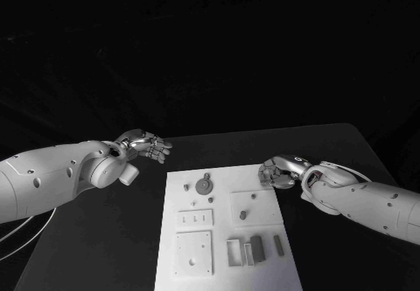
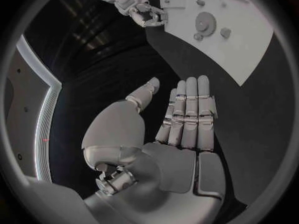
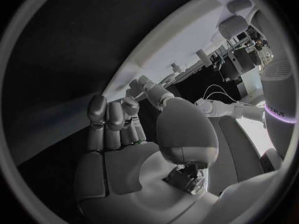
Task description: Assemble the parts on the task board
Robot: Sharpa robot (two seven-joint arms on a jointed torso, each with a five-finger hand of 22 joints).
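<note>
The left hand (image 1: 144, 145) hangs over the bare table off the far left corner of the task board (image 1: 223, 176), fingers extended and holding nothing. The right hand (image 1: 278, 171) sits at the board's far right edge with fingers curled; whether it has hold of anything cannot be told. The parts (image 1: 254, 248) lie spread across the board, the gear (image 1: 204, 185) near the far edge, so select one part and approach from directly above.

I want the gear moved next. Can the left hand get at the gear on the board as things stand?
Probably yes. The left hand holds nothing and hovers off the task board, beyond its far left corner; the gear lies near that corner, uncovered, and the right hand sits at the opposite edge.
</note>
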